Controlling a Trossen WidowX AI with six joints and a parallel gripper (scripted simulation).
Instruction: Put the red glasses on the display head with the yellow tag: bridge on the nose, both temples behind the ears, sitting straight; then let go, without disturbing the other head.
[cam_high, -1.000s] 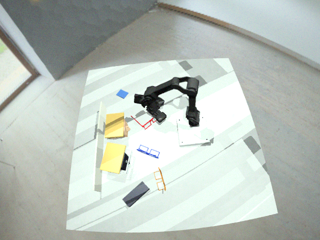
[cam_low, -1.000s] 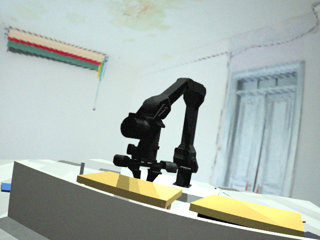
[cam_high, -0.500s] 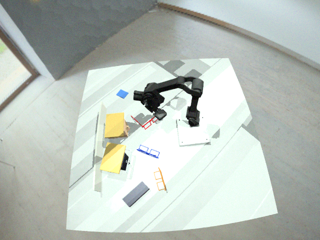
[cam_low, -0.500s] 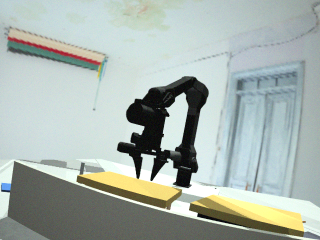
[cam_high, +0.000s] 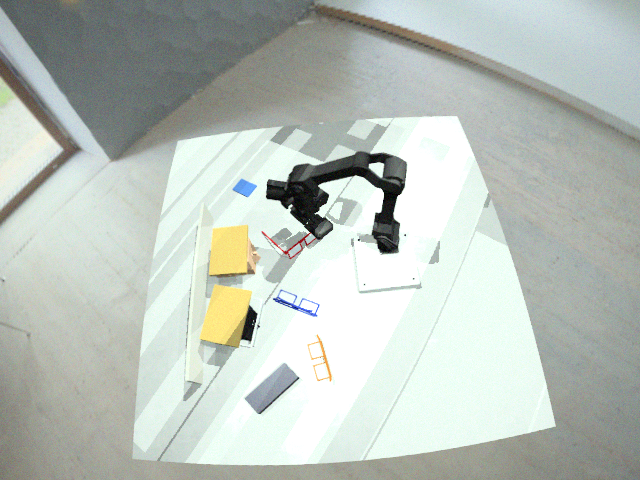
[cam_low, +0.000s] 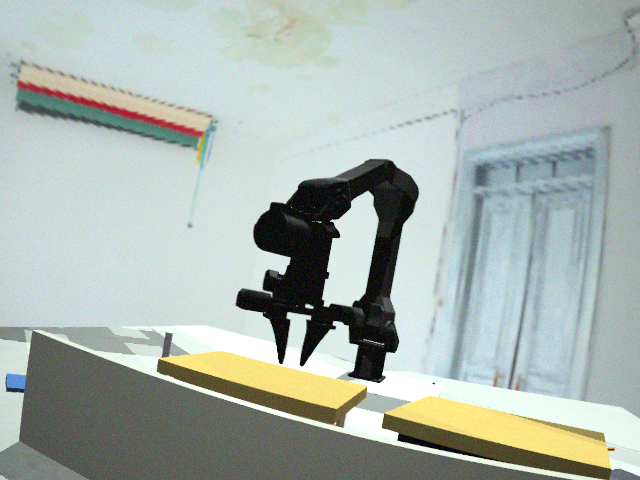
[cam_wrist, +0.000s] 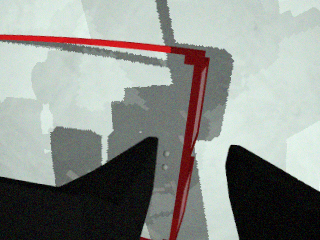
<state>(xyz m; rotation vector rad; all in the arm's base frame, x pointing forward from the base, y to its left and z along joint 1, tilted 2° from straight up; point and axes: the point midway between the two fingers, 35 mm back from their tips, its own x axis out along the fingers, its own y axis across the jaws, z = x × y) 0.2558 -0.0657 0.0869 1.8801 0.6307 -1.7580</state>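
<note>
The red glasses (cam_high: 286, 245) lie on the table just right of the upper display head (cam_high: 232, 250), which has a yellow top and a skin-coloured face. The lower head (cam_high: 227, 315) has a yellow top and a black face. I cannot see a tag on either. My gripper (cam_high: 316, 231) is open and hovers over the right end of the red glasses. In the wrist view the red frame (cam_wrist: 190, 127) runs between the two fingertips without touching them. In the exterior view the fingertips (cam_low: 292, 361) hang above the yellow tops; the glasses are hidden there.
Blue glasses (cam_high: 297, 303) and orange glasses (cam_high: 320, 358) lie right of the lower head. A grey slab (cam_high: 271, 395) lies near the front, a small blue square (cam_high: 244, 187) at the back. A long pale wall (cam_high: 195, 294) stands left of the heads. The arm's white base plate (cam_high: 386, 268) is at the right.
</note>
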